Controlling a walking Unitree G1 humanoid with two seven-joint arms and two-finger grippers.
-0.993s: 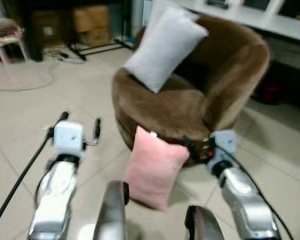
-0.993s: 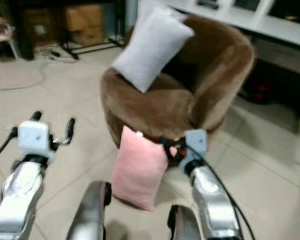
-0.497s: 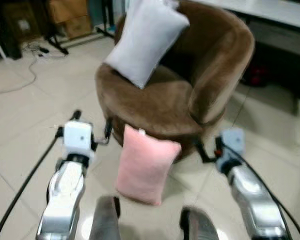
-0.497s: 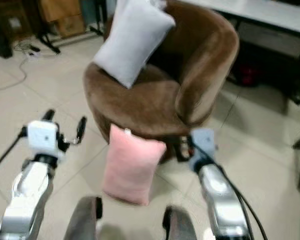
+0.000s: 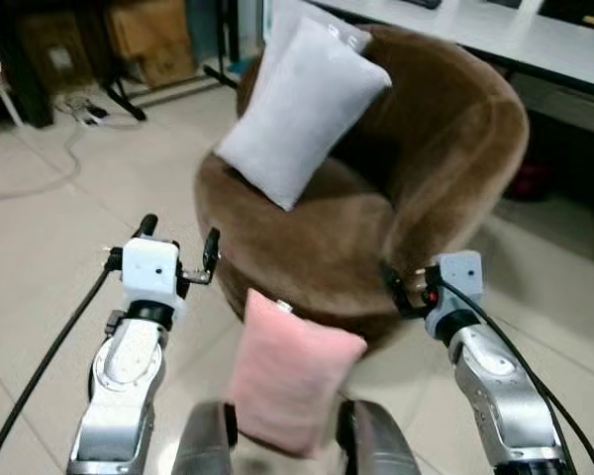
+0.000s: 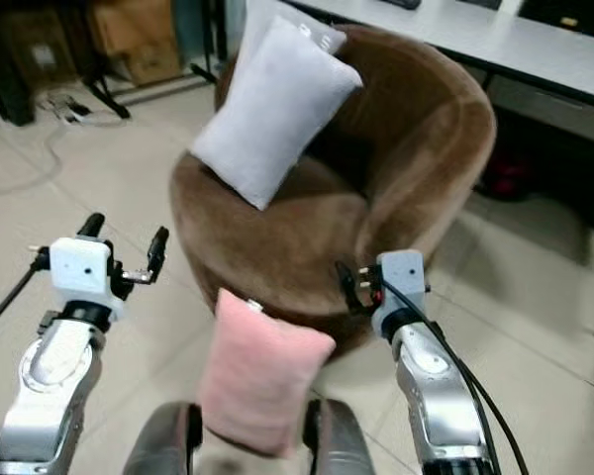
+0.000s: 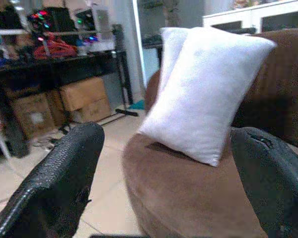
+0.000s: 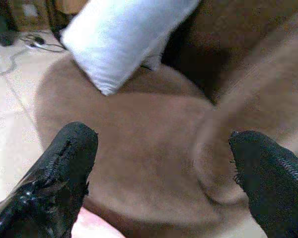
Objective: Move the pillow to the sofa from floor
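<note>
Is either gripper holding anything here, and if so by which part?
Nothing is held. Left gripper and right gripper are open, flanking the pink pillow without touching it.

The pink pillow is a soft, plump rectangle standing on its lower edge on the tiled floor, tilted, with a small white tag at its upper corner. It stands just in front of the brown round sofa, its top near the seat's front rim. The sofa is a plush tub chair with a curved back and a low seat.
</note>
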